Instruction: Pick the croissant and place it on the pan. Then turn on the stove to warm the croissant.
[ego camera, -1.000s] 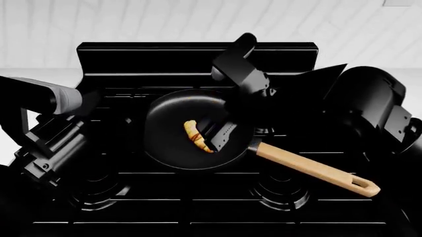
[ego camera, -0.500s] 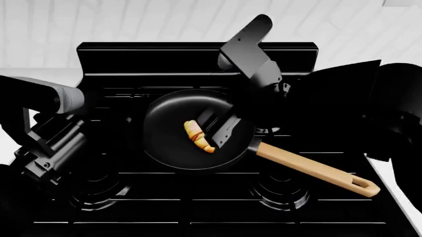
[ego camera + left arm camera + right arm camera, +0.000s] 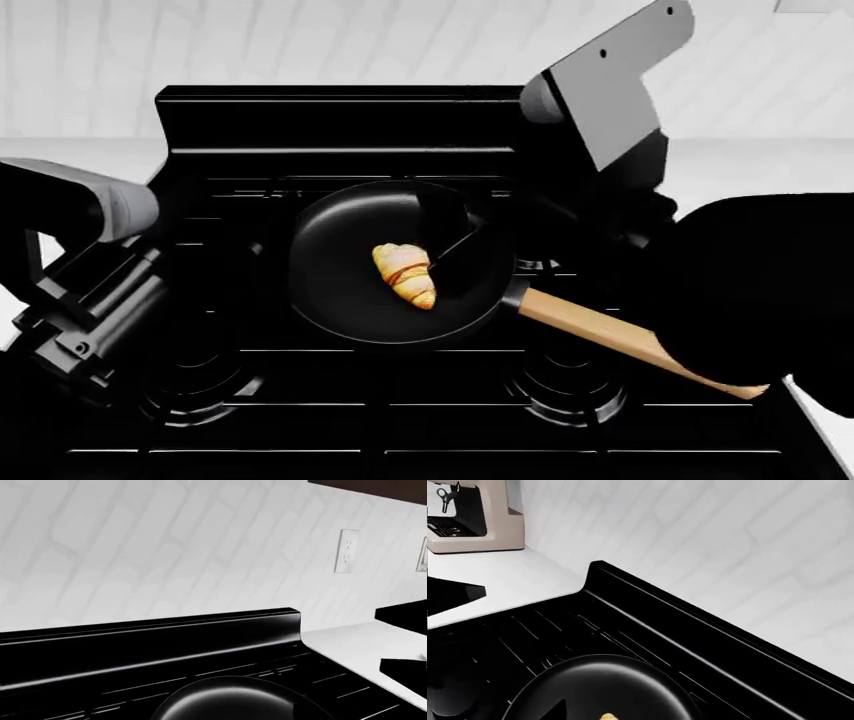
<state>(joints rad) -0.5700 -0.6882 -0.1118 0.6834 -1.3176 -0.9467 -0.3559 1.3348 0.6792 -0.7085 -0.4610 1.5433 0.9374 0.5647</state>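
The golden-brown croissant (image 3: 404, 275) lies free in the middle of the round black pan (image 3: 334, 290), whose wooden handle (image 3: 601, 335) points to the front right. The pan sits on a rear burner of the glossy black stove (image 3: 400, 120). My right gripper (image 3: 449, 238) hangs just above the pan's right half, beside the croissant, open and holding nothing. The right wrist view shows the pan (image 3: 600, 685) and only a tip of the croissant (image 3: 608, 716). My left gripper (image 3: 74, 330) hovers over the stove's left side, its fingers lost in black. The left wrist view catches the pan's rim (image 3: 227, 700).
White tiled wall stands behind the stove's raised back panel (image 3: 167, 645). White countertop (image 3: 360, 645) flanks the stove, with a wall outlet (image 3: 346, 550) above it. A beige coffee machine (image 3: 467, 515) stands on the counter (image 3: 507, 580). Front burner grates (image 3: 574, 390) lie below the handle.
My right arm has lifted and swung back to the right, drawing its fingers off the croissant, which stays in the pan. The left arm has barely shifted.
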